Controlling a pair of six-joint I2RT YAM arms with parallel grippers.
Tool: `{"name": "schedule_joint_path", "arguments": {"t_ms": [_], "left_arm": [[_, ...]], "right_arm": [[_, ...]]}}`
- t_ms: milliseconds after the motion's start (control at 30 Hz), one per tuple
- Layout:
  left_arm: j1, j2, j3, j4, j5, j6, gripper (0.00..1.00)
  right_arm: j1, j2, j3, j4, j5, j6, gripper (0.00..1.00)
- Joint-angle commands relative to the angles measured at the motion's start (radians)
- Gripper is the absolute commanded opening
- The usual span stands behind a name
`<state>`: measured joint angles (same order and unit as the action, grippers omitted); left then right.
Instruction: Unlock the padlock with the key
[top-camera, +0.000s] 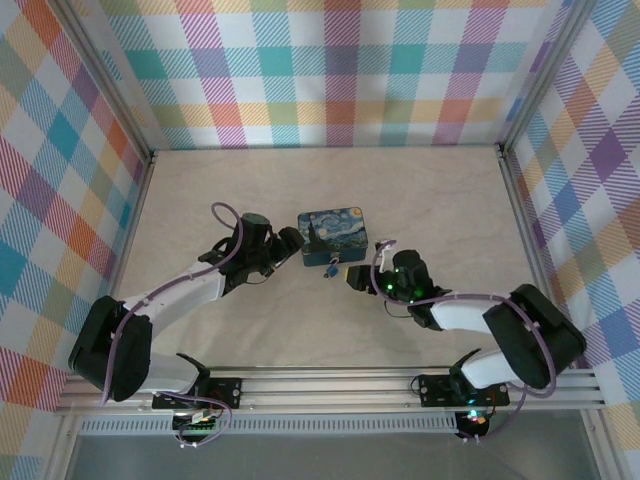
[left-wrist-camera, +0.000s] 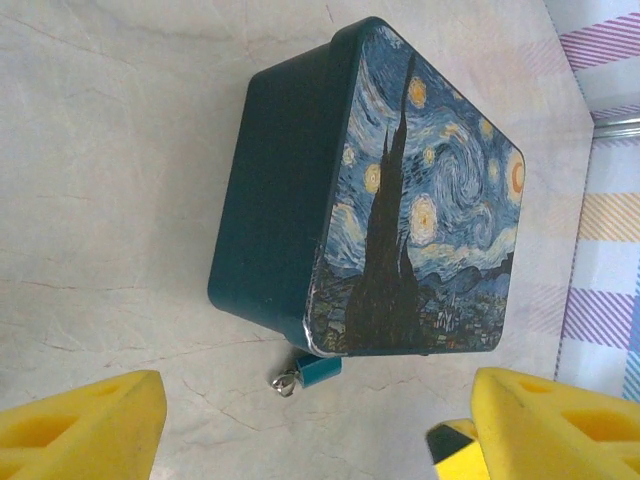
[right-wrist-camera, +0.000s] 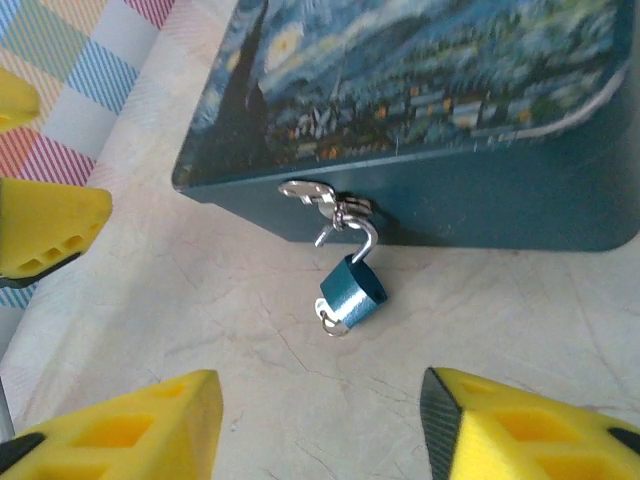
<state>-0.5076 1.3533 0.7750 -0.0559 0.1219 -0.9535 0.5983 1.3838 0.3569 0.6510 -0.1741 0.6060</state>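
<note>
Table (top-camera: 430, 190) is carrying a dark-blue tin (top-camera: 331, 236) with a starry-night print near its middle. The tin's lid is lying shut, so its contents are staying hidden. The padlock (right-wrist-camera: 351, 292), tiny and blue, is hanging from the silvery hasp (right-wrist-camera: 305, 190) on the tin wall facing the near edge, and one end of its shackle is looking free of the body. The left fingers (left-wrist-camera: 90, 420) are standing wide apart and holding nothing, just beside the tin's left end. The right fingers (right-wrist-camera: 520, 430) are standing apart and empty too, hovering near the padlock on its right side without touching it.
</note>
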Motion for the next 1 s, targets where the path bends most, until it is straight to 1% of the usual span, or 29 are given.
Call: {"name": "schedule_joint_path", "arguments": {"t_ms": [0, 267, 400, 533, 667, 867, 967], "left_arm": [[0.012, 0.008, 0.047, -0.059, 0.006, 0.06, 0.81], [0.017, 0.069, 0.105, -0.085, 0.026, 0.106, 0.83], [0.031, 0.114, 0.142, -0.097, 0.047, 0.135, 0.83], [0.055, 0.166, 0.188, -0.105, 0.089, 0.168, 0.83], [0.059, 0.232, 0.232, -0.11, 0.119, 0.189, 0.83], [0.058, 0.333, 0.277, -0.086, 0.188, 0.197, 0.82], [0.059, 0.368, 0.297, -0.115, 0.187, 0.217, 0.82]], "right_arm": [[-0.028, -0.073, -0.014, -0.083, -0.029, -0.034, 0.62], [-0.087, -0.226, -0.027, -0.183, -0.047, -0.026, 0.84], [-0.101, -0.25, -0.042, -0.141, -0.104, -0.02, 0.99], [-0.101, -0.212, -0.013, -0.12, -0.197, -0.022, 1.0], [-0.101, -0.123, 0.008, -0.029, -0.259, -0.003, 1.0], [-0.074, 0.043, 0.026, 0.176, -0.243, 0.01, 0.99], [-0.055, 0.122, 0.038, 0.26, -0.208, 0.013, 0.99]]}}
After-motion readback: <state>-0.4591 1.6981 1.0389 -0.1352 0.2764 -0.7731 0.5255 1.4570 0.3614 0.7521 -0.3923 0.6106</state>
